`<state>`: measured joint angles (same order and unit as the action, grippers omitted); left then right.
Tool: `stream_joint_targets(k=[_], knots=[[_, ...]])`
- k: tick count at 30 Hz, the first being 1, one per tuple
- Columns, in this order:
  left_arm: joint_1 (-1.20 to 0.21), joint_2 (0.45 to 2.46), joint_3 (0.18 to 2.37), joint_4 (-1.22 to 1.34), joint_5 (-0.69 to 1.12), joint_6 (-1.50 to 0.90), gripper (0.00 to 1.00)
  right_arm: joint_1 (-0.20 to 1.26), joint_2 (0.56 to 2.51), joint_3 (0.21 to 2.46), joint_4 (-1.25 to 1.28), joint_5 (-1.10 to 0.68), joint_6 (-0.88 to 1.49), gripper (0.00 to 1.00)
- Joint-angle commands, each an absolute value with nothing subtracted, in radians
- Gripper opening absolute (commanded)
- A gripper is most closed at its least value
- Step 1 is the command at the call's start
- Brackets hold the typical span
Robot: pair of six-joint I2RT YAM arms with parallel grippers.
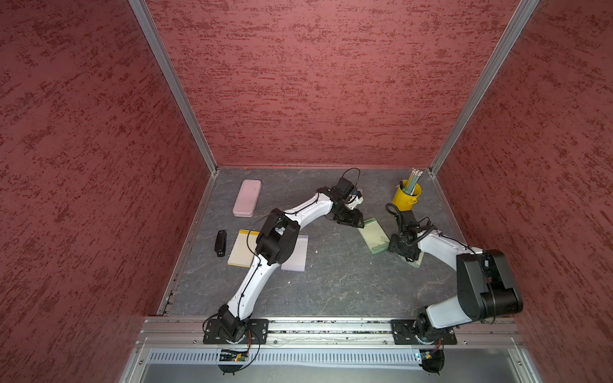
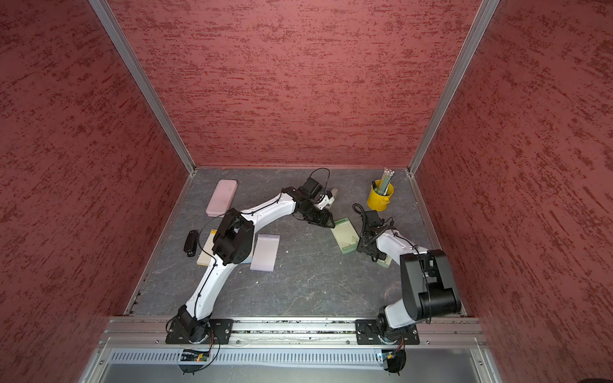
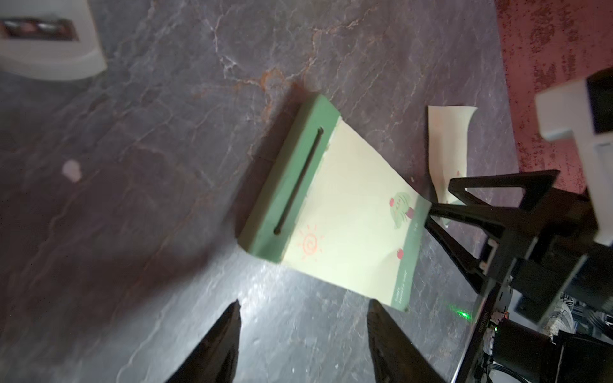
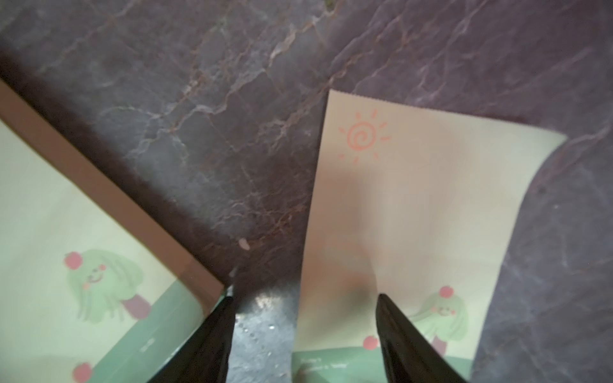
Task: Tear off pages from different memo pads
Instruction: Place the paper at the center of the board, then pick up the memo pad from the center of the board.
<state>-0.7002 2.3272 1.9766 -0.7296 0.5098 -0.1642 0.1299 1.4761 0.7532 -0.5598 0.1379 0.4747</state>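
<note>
Nearest, the left elbow point(image 1: 277, 243) hides parts of the yellow-topped pad point(image 1: 239, 253) and lilac pad point(image 2: 265, 252). The open right hand point(image 4: 305, 296) masks most of a loose pale green page point(image 4: 414, 199) on the bench point(image 1: 331, 282) in both top views. Beyond, the green memo pad point(image 1: 373, 233) lies flat, with the open, empty left hand point(image 3: 305, 301) beside it.

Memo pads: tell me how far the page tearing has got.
Done: one green page lies loose on the table beside the green pad. In hand: nothing; the left gripper and right gripper are both open. Still to do: the yellow pad and lilac pad show no loose page nearby.
</note>
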Motion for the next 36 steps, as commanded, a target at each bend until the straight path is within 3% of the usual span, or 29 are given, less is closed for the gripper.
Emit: stream_joint_targets(k=[1,6,10,14,16,18,22,26,36], knots=[[-0.690,2.088,1.812,-0.596,0.427,-0.159,0.61,0.128,1.347,0.824,-0.623,0.079,0.499,0.77],[-0.684,1.729,1.389,-0.379,0.145,-0.137,0.72,0.203,1.257,0.870,-0.681,-0.010,0.541,0.74],[-0.675,1.472,1.104,-0.259,-0.093,-0.174,1.00,0.423,1.281,0.869,-0.562,-0.009,0.673,0.69],[-0.599,1.253,0.914,-0.291,-0.153,-0.298,0.99,0.581,1.388,0.887,-0.396,0.003,0.780,0.64],[-0.490,1.160,0.815,-0.265,0.034,-0.357,0.97,0.627,1.445,0.907,-0.337,-0.013,0.813,0.60],[-0.394,1.117,0.769,-0.307,0.162,-0.430,0.87,0.676,1.513,0.939,-0.296,-0.023,0.827,0.57],[-0.399,1.163,0.788,-0.523,0.150,-0.450,0.75,0.741,1.622,0.984,-0.208,-0.091,0.873,0.52],[-0.402,1.201,0.746,-0.560,0.187,-0.527,0.67,0.776,1.702,0.996,-0.102,-0.154,0.950,0.46],[-0.398,1.308,0.688,-0.512,0.216,-0.561,0.69,0.854,1.826,0.996,0.066,-0.158,1.145,0.39]])
